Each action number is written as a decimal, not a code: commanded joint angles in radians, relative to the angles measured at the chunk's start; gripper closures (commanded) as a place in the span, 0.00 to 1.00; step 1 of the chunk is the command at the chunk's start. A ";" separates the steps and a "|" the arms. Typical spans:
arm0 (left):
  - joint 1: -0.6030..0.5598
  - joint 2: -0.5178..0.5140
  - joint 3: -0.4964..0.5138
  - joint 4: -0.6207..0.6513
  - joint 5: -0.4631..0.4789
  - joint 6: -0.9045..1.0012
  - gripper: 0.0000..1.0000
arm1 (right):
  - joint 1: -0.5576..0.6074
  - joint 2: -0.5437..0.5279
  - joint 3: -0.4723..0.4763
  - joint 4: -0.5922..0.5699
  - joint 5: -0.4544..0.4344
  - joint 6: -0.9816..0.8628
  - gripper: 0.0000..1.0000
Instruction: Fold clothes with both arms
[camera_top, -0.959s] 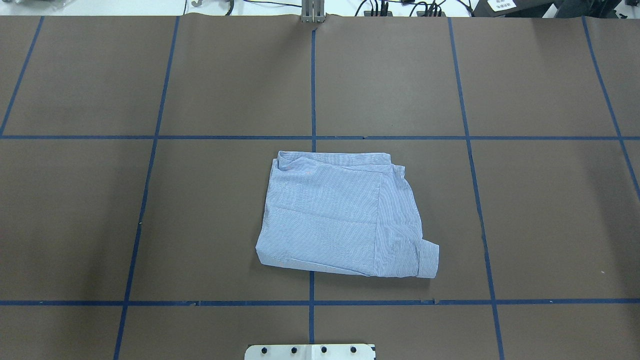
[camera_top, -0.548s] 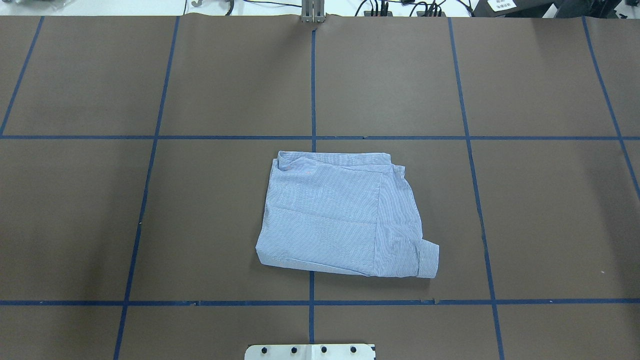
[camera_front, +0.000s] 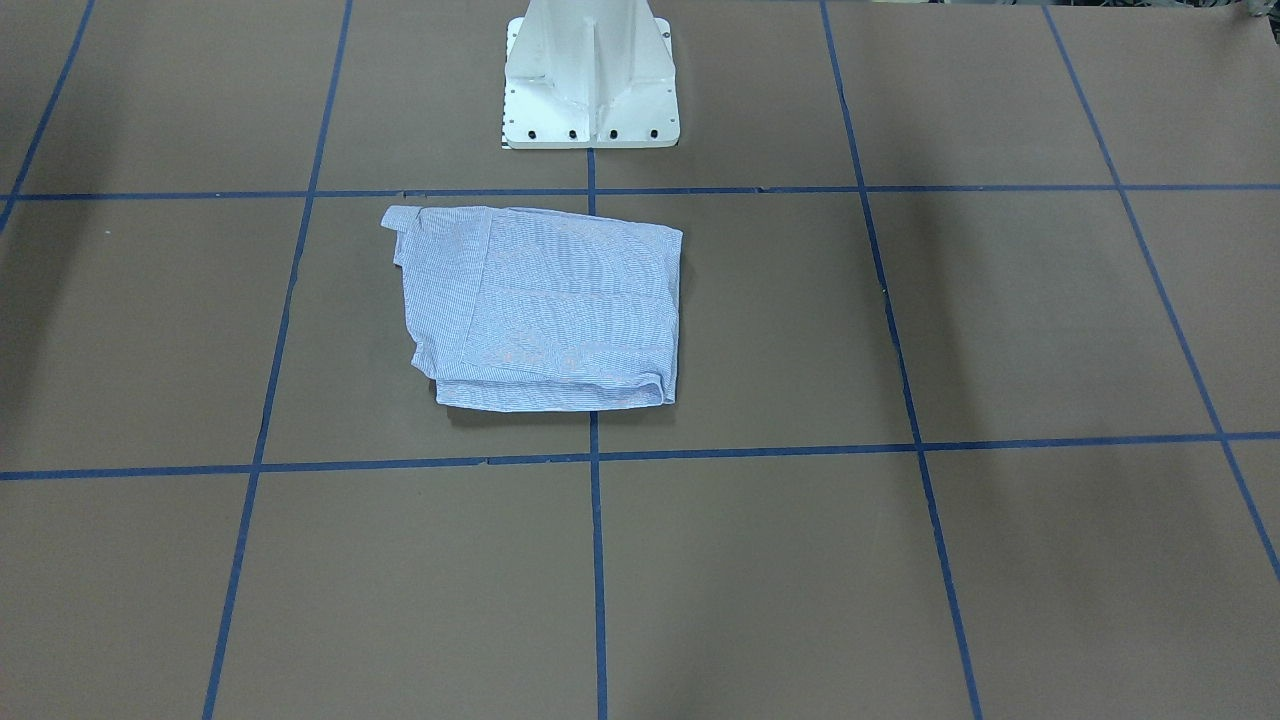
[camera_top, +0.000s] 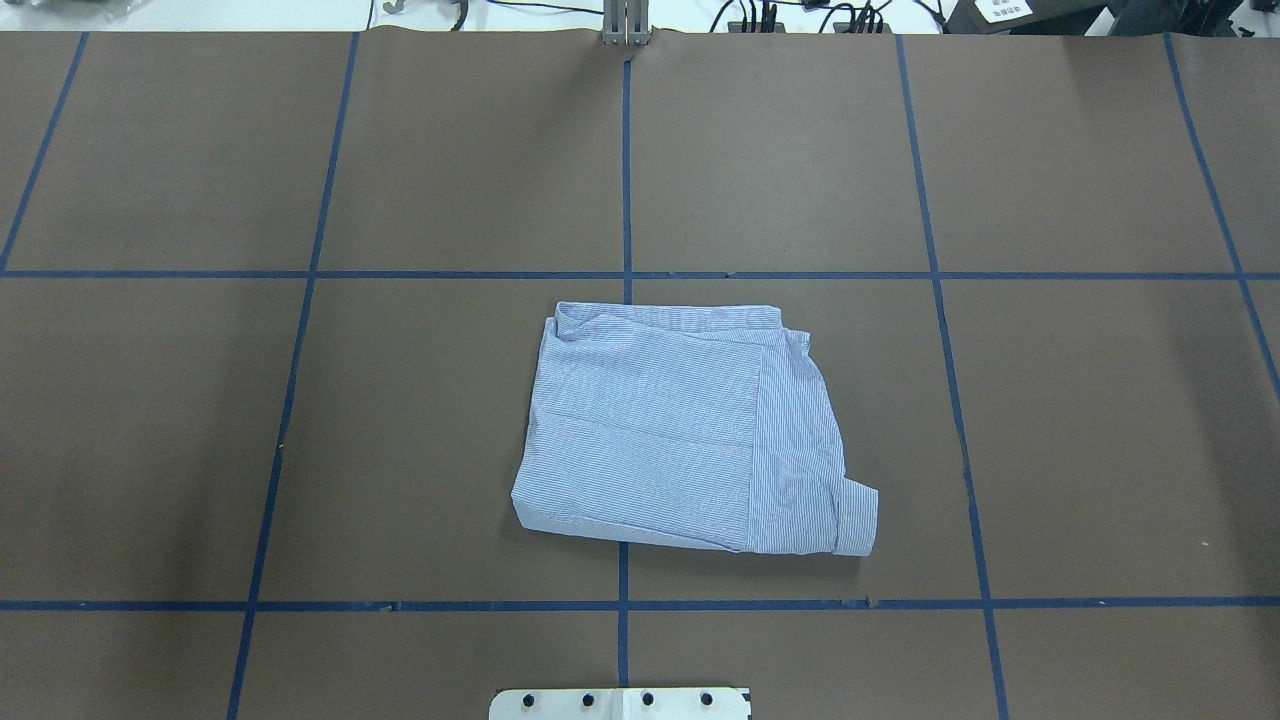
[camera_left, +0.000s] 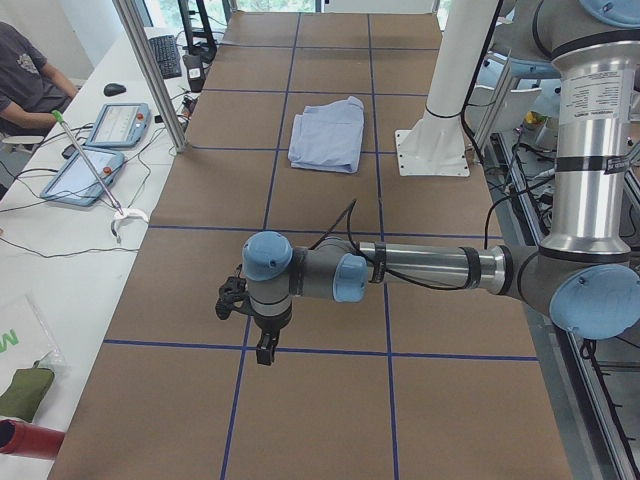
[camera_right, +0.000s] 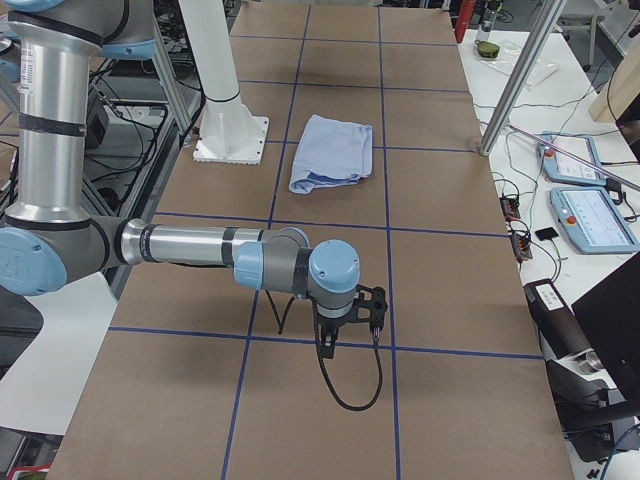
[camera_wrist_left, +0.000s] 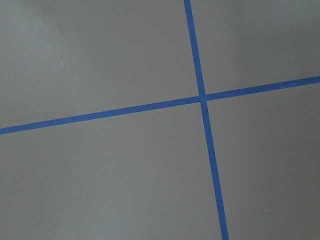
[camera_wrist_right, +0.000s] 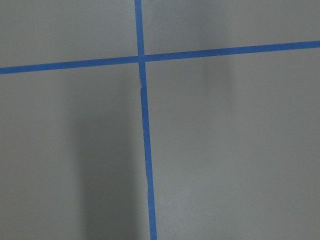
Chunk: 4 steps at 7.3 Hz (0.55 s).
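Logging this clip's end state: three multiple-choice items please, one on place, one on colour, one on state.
1. Where does the light-blue, finely striped fabric shirt lie?
A. At the table's far edge.
B. Near the white metal pedestal base, over the centre tape line.
C. In a bin.
2. What colour are the taped grid lines on the brown paper table cover?
A. Blue.
B. Red.
C. Yellow.
3. What state is the shirt in?
A. Spread flat.
B. Hanging from a pincer.
C. Folded into a compact rectangle.
B: the line runs under it, beside the base. A: all lines are blue. C: stacked layers and a cuff show.
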 joint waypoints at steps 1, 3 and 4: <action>0.000 0.000 0.000 0.001 0.000 0.002 0.00 | -0.004 0.001 -0.001 0.001 -0.046 -0.007 0.00; 0.000 0.000 0.000 -0.001 0.002 0.004 0.00 | -0.016 0.006 -0.001 0.001 -0.046 -0.009 0.00; 0.000 0.000 -0.003 0.002 0.000 0.005 0.00 | -0.031 0.009 -0.001 0.001 -0.046 -0.004 0.00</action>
